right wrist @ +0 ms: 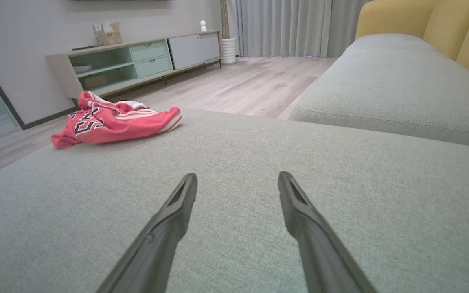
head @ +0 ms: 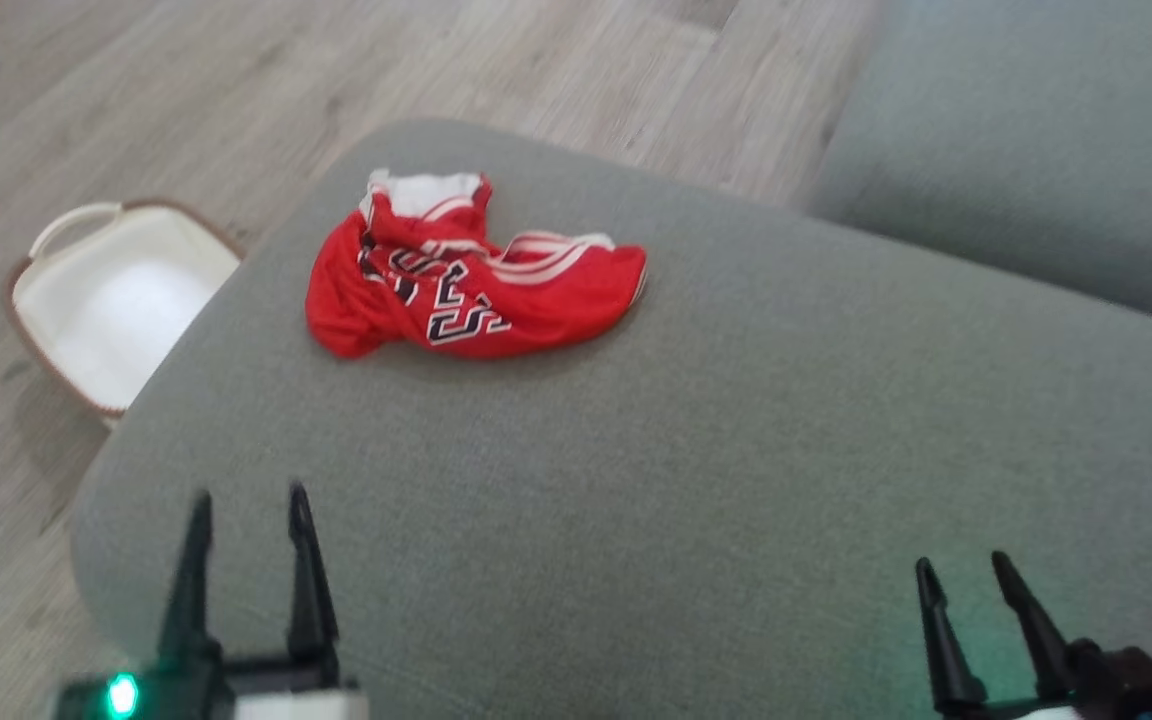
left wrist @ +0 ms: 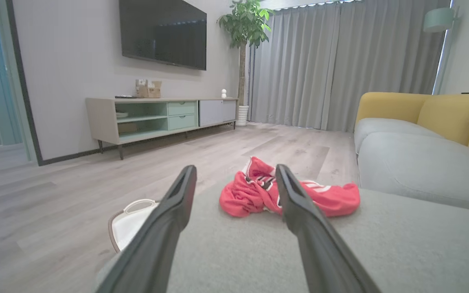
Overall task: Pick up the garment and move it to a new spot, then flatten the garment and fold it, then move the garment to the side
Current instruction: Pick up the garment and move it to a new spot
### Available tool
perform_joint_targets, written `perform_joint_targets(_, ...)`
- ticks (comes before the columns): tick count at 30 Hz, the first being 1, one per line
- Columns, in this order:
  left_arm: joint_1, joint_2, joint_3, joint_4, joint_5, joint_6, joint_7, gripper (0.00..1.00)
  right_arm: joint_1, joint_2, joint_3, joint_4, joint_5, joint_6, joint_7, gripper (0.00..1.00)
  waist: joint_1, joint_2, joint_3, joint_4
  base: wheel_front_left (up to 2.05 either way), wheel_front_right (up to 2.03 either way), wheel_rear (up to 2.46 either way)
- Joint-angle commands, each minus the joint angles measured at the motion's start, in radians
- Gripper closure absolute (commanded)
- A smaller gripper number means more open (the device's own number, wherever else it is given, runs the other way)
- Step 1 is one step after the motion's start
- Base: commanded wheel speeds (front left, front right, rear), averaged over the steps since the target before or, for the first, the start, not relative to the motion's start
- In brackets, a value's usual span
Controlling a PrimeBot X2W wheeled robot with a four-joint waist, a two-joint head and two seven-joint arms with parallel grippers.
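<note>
A grey sofa seat is seen spread wide under the camera, with a wooden floor beyond its rounded far and left edges. The red garment is found crumpled in a heap on the far left part of the seat, close to the rounded corner but wholly on the fabric; white trim and dark lettering are shown on its folds. A white basket is set on the floor just beside the seat's left edge, partly covered by that edge in the head view. A second grey cushion is placed to the far right, right up against the seat. A broad stretch of bare fabric is left between the garment and both arms. The left pincer is held near the seat's near left edge with its fingers spread apart and nothing between them. The right pincer is held at the near right, likewise spread apart and gripping nothing, well apart from the garment.
</note>
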Motion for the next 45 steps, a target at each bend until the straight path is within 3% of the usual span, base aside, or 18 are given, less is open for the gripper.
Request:
perform_joint_targets(1,-0.102,0.001,0.043,-0.057,0.012,-0.012,-0.005,0.0,-0.045,-0.049,0.021,-0.038,-0.009,0.004,-0.014,0.0,0.0,0.0,0.071,0.01,0.0,0.0,0.0)
perform_joint_targets(8,-0.47,0.043,0.06,-0.059,0.041,-0.087,-0.005,0.0,-0.109,-0.206,0.026,-0.079,-0.011,0.004,-0.014,0.0,0.0,0.0,0.287,-0.016,0.0,0.0,0.0)
perform_joint_targets(12,-0.714,0.065,0.054,0.14,0.031,-0.133,0.01,0.0,-0.152,-0.293,0.029,-0.103,-0.003,0.004,-0.014,0.0,0.0,0.0,0.388,-0.038,0.0,0.0,0.0)
perform_joint_targets(15,-0.902,0.062,0.052,0.334,0.007,-0.155,0.097,0.0,-0.178,-0.345,0.02,-0.122,0.005,0.004,-0.014,0.0,0.0,0.0,0.455,-0.057,0.0,0.0,0.0)
perform_joint_targets(21,-1.164,0.051,0.066,0.735,-0.016,-0.124,0.345,0.0,-0.2,-0.413,0.004,-0.162,0.017,0.004,-0.014,0.0,0.0,0.0,0.551,-0.091,0.0,0.0,0.0)
perform_joint_targets(26,-1.26,0.05,0.094,0.992,-0.059,-0.106,0.48,0.0,-0.221,-0.439,0.006,-0.184,0.021,0.004,-0.014,0.0,0.0,0.0,0.602,-0.123,0.0,0.0,0.0)
perform_joint_targets(29,-1.277,0.066,0.084,1.099,-0.042,-0.07,0.511,0.0,-0.231,-0.442,0.007,-0.194,0.02,0.004,-0.014,0.0,0.0,0.0,0.614,-0.135,0.0,0.0,0.0)
perform_joint_targets(30,-1.281,0.068,0.081,1.12,-0.041,-0.066,0.506,0.11,-0.235,-0.441,0.004,-0.197,0.02,0.004,-0.014,0.0,0.0,0.0,0.616,-0.138,0.0,0.0,0.0)
perform_joint_targets(31,-1.285,0.069,0.087,1.133,-0.049,-0.068,0.487,1.0,-0.238,-0.438,0.002,-0.201,0.021,0.004,-0.014,0.0,0.0,0.0,0.616,-0.141,0.0,0.0,0.0)
perform_joint_targets(38,-1.318,0.102,0.064,1.151,-0.039,-0.118,0.305,1.0,-0.255,-0.409,0.008,-0.195,0.023,0.004,-0.014,0.0,0.0,0.0,0.565,-0.154,0.0,0.0,0.0)
perform_joint_targets(45,-1.385,0.151,0.019,1.149,-0.01,-0.176,0.181,1.0,-0.271,-0.304,0.052,-0.156,0.025,0.004,-0.014,0.0,0.0,0.0,0.388,-0.208,0.0,0.0,0.0)
